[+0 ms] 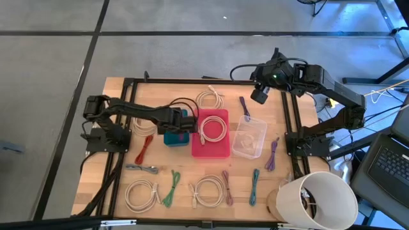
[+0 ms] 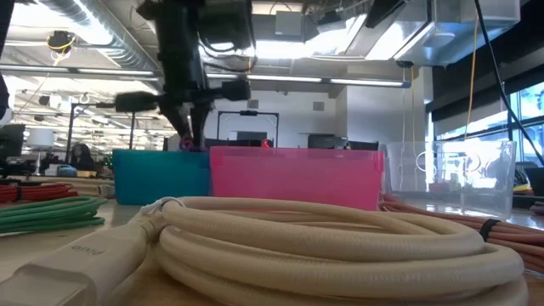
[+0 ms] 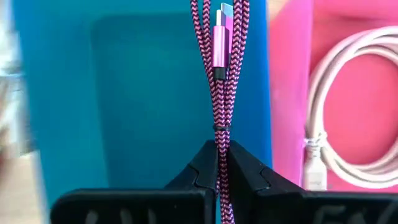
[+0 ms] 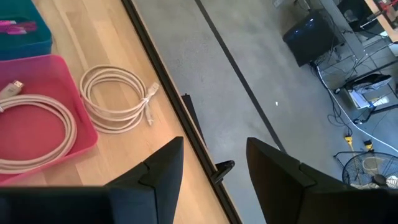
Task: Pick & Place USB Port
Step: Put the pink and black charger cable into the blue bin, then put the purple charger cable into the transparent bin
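A magenta braided USB cable (image 3: 219, 93), folded into a bundle with a pink metal plug (image 3: 221, 43), hangs over the teal bin (image 1: 172, 137). My left gripper (image 3: 222, 165) is shut on it above that bin; the low view shows this gripper (image 2: 191, 127) coming down to the bin's rim (image 2: 161, 155). Next to the teal bin stands a pink bin (image 1: 212, 148) holding a white cable coil (image 1: 212, 130). My right gripper (image 4: 214, 165) is open and raised over the table's far right edge (image 1: 259, 96), touching nothing. My left gripper pinches the folded magenta cable bundle between its two fingertips (image 3: 205, 168), near a small dark tie (image 3: 219, 127), with several strands side by side. The fingers come from above, pointing down. The bundle hangs below them, plug end lowest, over the inside of the teal bin (image 3: 137, 93).
A clear bin (image 1: 249, 139) sits right of the pink one. Loose cables lie around: white coils (image 1: 209, 98) (image 1: 142, 193) (image 1: 208, 190), a red one (image 1: 144, 148), green (image 1: 171, 188), purple (image 1: 273, 153). A large white cup (image 1: 316, 198) lies at the near right corner.
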You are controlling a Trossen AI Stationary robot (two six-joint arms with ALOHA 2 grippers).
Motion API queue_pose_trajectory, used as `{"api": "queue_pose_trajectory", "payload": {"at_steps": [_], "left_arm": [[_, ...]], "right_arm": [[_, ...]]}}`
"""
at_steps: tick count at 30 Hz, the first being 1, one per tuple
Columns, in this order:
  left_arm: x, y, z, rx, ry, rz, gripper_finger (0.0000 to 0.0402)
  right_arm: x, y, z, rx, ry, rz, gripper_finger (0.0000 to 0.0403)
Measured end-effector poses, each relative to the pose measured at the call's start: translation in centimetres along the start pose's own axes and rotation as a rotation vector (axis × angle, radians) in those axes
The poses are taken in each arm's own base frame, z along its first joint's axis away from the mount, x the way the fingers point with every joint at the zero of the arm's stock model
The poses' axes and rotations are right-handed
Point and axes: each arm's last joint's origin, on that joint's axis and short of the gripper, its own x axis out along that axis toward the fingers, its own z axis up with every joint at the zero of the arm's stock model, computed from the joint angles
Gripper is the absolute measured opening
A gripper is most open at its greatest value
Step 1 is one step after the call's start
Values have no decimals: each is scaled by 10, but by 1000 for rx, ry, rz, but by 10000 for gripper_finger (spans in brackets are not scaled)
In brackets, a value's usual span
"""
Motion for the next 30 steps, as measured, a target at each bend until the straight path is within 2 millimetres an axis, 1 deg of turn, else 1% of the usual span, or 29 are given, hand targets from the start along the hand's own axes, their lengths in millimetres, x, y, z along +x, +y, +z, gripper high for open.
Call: {"api": "queue_pose_trajectory", "payload": {"at_steps": [4,8,18,22,25,30], "left_arm": [[18,-5,4,27,39,22,9],[33,-5,5,40,54,75,9],[57,-13,8,57,80,52,9],[62,-13,7,60,93,59,11],[61,-14,7,69,92,55,27],[59,-14,7,82,92,44,79]], "right_arm": [[0,0,-2,-13,22,3,177],[0,1,-6,-22,52,6,177],[0,1,-6,-24,59,7,177],[0,1,-6,-24,59,7,177],[0,1,-6,-24,59,7,177],[0,1,-6,-24,59,7,177]]}}
